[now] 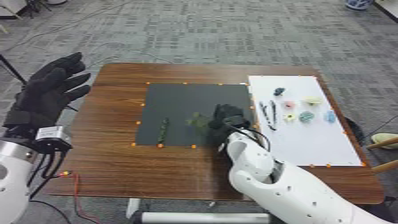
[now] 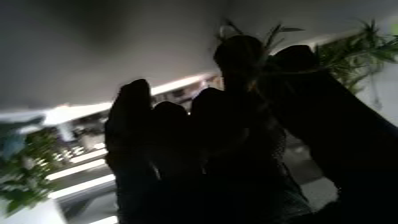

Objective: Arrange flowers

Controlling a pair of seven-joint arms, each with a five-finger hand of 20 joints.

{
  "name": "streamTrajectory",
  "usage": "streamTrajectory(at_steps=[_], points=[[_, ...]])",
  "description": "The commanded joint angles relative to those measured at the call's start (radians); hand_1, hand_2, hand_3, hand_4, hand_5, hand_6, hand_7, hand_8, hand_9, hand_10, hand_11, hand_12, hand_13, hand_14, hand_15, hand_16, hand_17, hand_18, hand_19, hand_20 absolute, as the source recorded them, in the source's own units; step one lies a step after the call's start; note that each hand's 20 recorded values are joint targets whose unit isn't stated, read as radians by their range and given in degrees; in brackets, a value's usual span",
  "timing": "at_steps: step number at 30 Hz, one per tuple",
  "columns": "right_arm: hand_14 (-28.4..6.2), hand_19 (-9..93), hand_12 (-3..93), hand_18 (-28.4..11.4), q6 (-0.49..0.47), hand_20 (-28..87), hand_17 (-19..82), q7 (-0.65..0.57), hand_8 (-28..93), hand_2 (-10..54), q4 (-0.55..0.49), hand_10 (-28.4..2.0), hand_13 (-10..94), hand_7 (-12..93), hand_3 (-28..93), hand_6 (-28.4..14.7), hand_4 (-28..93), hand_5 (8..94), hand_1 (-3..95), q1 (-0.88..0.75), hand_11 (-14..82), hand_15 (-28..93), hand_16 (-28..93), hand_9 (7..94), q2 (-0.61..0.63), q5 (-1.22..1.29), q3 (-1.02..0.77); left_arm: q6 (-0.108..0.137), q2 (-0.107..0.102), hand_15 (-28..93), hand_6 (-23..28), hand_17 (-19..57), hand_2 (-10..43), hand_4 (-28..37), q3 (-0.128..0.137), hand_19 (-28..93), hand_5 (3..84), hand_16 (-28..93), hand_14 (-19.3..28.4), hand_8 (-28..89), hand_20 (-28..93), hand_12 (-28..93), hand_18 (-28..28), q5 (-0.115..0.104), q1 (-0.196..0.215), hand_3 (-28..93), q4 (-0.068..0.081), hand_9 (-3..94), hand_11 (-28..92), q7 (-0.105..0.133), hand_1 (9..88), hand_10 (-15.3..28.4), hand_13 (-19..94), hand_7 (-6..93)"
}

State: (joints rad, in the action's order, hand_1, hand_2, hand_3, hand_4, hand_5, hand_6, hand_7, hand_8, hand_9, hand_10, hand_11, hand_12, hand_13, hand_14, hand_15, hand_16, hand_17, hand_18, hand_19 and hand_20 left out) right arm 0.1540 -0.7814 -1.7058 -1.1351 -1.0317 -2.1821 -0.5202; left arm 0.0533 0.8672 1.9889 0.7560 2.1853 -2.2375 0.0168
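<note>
Because the leafy sprig (image 1: pixel 198 120) looks light, thin and springy, it will probably bend or shed leaves if squeezed hard, so its stem, low and near the base, seems the safest place to take hold. The right hand (image 2: pixel 293 59) pinches wispy green near its fingertips, and in the head view the leaves spread beside that hand over the dark mat (image 1: pixel 191 95). A thicker green stalk (image 1: pixel 163 132) lies on the mat, likely stiffer and easier to grip. On the white sheet (image 1: pixel 311 145) rest 6 small blooms (image 1: pixel 306 117), which I judge fragile, and 2 slim dark leafy stalks. The brown worktop (image 1: pixel 115 170) carries it all, with grey patterned carpet (image 1: pixel 213 30) beyond. The left hand (image 1: pixel 51 92) is raised at the worktop's left side, fingers loosely extended.
</note>
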Motion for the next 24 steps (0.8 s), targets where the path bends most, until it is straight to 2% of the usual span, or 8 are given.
streamTrajectory(at_steps=[1,8,11,13,17,24], points=[[-16.0,77,66.4,-22.5,-0.046,50,25,0.003,27,-8.9,0.024,-12.5,63,52,93,-0.4,-15,76.2,32.5,0.024,65.2,87,53,76.1,-0.046,0.011,0.055,-0.011,-0.005,44,1.4,-10.3,-4.8,-27.3,-0.009,39,21.9,-6,12.7,-11,10,19,18.7,0.001,0.001,68,0.004,16.6,22,-0.007,26.2,9.3,8,23.8],[-15.8,78,62.3,-22.6,-0.06,49,26,0.023,27,-8.2,0.021,-12.5,64,50,93,0.0,-15,78.1,31.9,0.047,66.6,86,53,76.6,-0.077,0.005,0.076,-0.022,-0.022,44,1.4,-10.2,-4.7,-27.3,-0.008,38,21.9,-5,12.7,-11,10,19,18.7,0.001,-0.009,68,0.003,16.6,22,-0.006,26.3,9.3,8,23.8],[-15.5,78,61.4,-22.7,-0.08,49,27,0.014,26,-8.4,0.024,-12.3,65,49,92,0.0,-16,79.2,32.2,0.05,66.6,86,52,76.7,-0.088,0.007,0.073,-0.016,-0.043,44,1.4,-10.3,-4.7,-27.2,-0.028,38,21.9,-5,12.7,-11,10,19,18.7,-0.002,-0.045,68,0.012,16.6,22,-0.017,26.3,9.3,8,23.8],[-15.3,78,60.5,-22.7,-0.082,49,27,0.01,26,-8.7,0.028,-12.4,65,47,92,0.1,-16,80.1,32.5,0.055,66.7,86,52,76.8,-0.094,0.01,0.078,-0.031,-0.053,44,1.4,-10.3,-4.7,-27.2,-0.036,38,22.0,-5,12.7,-11,10,19,18.7,0.0,-0.066,68,0.016,16.6,22,-0.025,26.2,9.3,8,23.7],[-15.2,78,58.9,-22.8,-0.099,49,27,0.005,25,-8.9,0.036,-12.3,66,44,92,-0.1,-18,82.1,33.2,0.061,66.7,85,51,76.9,-0.101,0.009,0.084,-0.038,-0.071,44,1.4,-10.3,-4.8,-27.2,-0.063,38,22.0,-6,12.6,-11,10,19,18.7,-0.001,-0.105,68,0.022,16.6,22,-0.028,26.2,9.3,8,23.7],[-15.0,79,57.0,-23.0,-0.126,48,27,-0.01,23,-8.0,0.077,-12.1,67,39,91,0.2,-19,84.0,33.7,0.062,66.0,85,50,78.0,-0.144,0.011,0.07,-0.042,-0.081,44,1.4,-10.3,-4.7,-27.3,-0.096,38,21.9,-5,12.6,-11,10,19,18.7,-0.004,-0.138,68,0.029,16.5,22,-0.033,26.3,9.3,8,23.7]])
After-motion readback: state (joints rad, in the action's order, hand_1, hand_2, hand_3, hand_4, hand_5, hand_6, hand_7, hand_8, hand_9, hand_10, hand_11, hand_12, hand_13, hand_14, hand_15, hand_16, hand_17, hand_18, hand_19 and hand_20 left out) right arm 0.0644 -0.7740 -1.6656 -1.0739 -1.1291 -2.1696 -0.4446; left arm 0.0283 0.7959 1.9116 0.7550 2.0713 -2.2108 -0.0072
